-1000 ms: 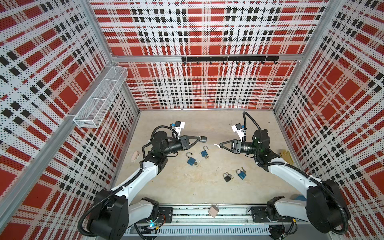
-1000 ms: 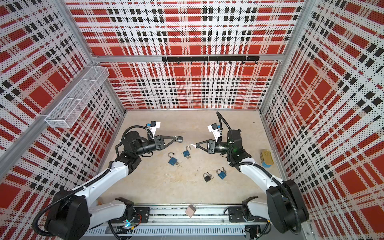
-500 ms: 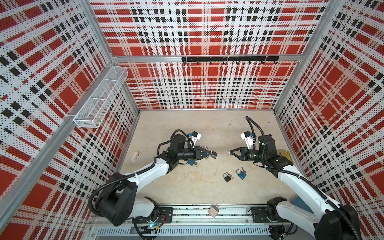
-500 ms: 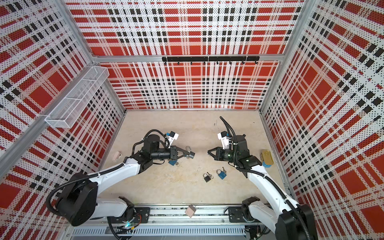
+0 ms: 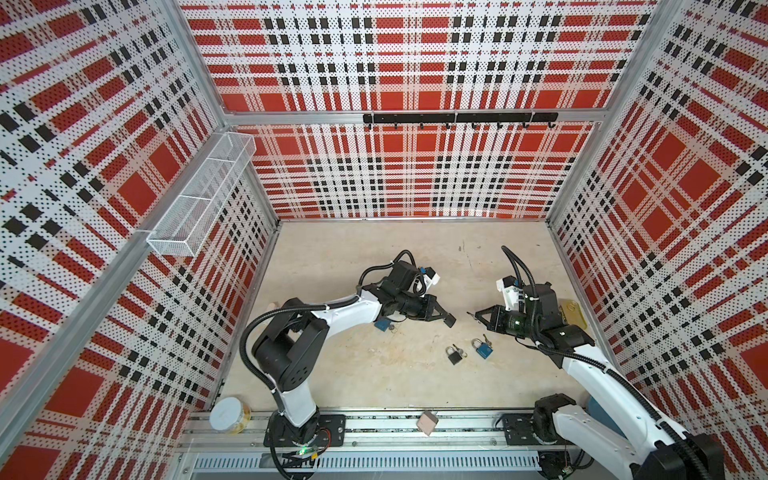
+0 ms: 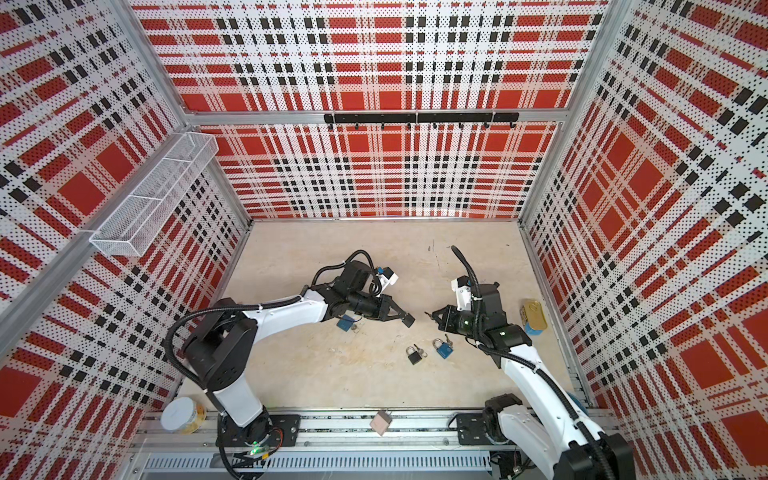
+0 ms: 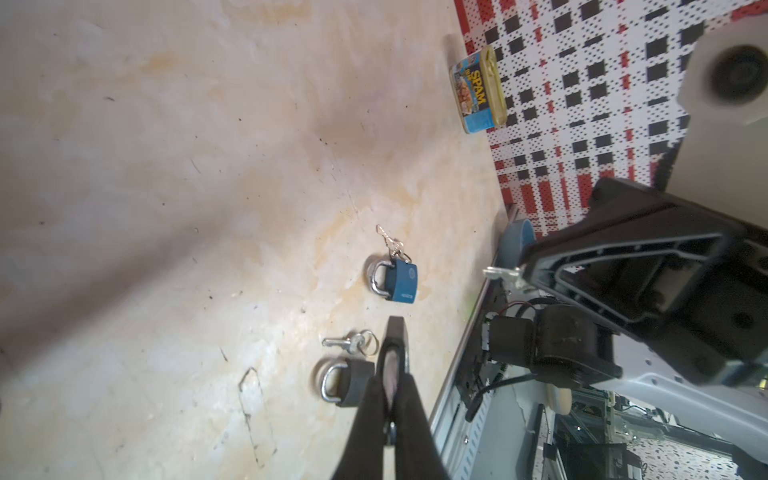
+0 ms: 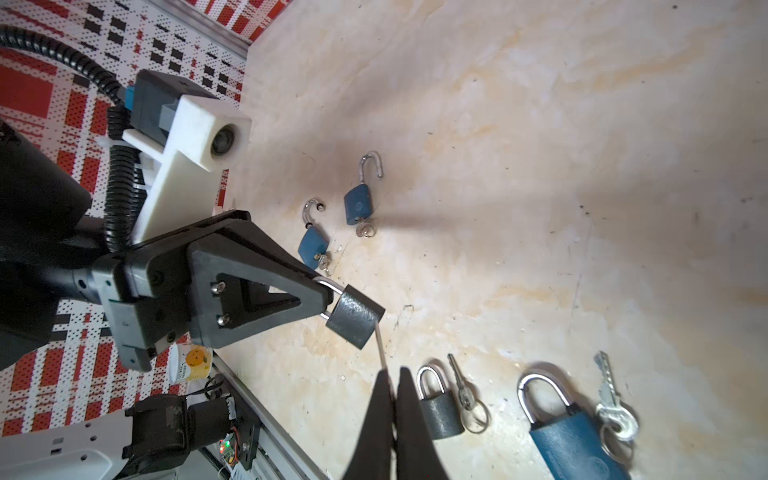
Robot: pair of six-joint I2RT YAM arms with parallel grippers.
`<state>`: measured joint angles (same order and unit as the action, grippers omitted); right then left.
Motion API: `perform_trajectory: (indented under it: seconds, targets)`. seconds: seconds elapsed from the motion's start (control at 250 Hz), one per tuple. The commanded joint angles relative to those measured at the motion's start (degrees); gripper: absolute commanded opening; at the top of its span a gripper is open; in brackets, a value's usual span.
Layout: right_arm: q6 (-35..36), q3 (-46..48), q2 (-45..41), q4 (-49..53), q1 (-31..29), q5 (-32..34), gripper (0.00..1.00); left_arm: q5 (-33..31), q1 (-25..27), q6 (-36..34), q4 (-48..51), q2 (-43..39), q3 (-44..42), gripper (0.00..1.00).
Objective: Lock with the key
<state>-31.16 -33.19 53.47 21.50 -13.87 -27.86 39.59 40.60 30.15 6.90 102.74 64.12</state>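
My left gripper [image 5: 444, 319] is shut on the shackle of a dark grey padlock [image 8: 355, 318], which hangs off its fingertips [image 8: 320, 293] above the floor's middle. In both top views my right gripper [image 5: 478, 314] faces it from the right, shut on a thin silver key [image 8: 380, 345]. The key's blade points at the padlock's bottom face. A top view shows a small gap between the key tip [image 6: 427, 313] and the padlock [image 6: 409, 321]. From the left wrist view the key [image 7: 498, 272] sticks out of the right gripper [image 7: 525, 272].
On the floor lie a shut grey padlock [image 5: 455, 355] with a key beside it, a shut blue padlock [image 5: 483, 349] with keys, and two open blue padlocks [image 8: 357, 203] [image 8: 312, 247]. A Spam can [image 6: 534, 318] sits by the right wall. A jar [image 5: 226, 413] stands on the front rail.
Both grippers have shifted right and toward the front of the floor, still facing each other. The left arm has reached further across, and the padlock and key stay held.
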Motion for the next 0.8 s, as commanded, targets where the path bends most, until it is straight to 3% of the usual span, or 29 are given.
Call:
perform_trajectory:
  seconds: [0.0,0.316,0.796]
  targets:
    - [-1.02,0.92,-1.32,-2.07,1.21,0.35,0.00,-0.82,0.85,-5.64,7.48,3.92,5.02,0.00]
    - [-1.25,1.40,0.27,-3.92,1.90,0.54,0.00,-1.27,1.15,-8.99,14.70,13.23,13.91,0.00]
    - [-2.52,2.02,4.51,-9.08,1.98,-1.62,0.00,-2.79,0.81,-8.81,16.10,18.96,17.95,0.00]
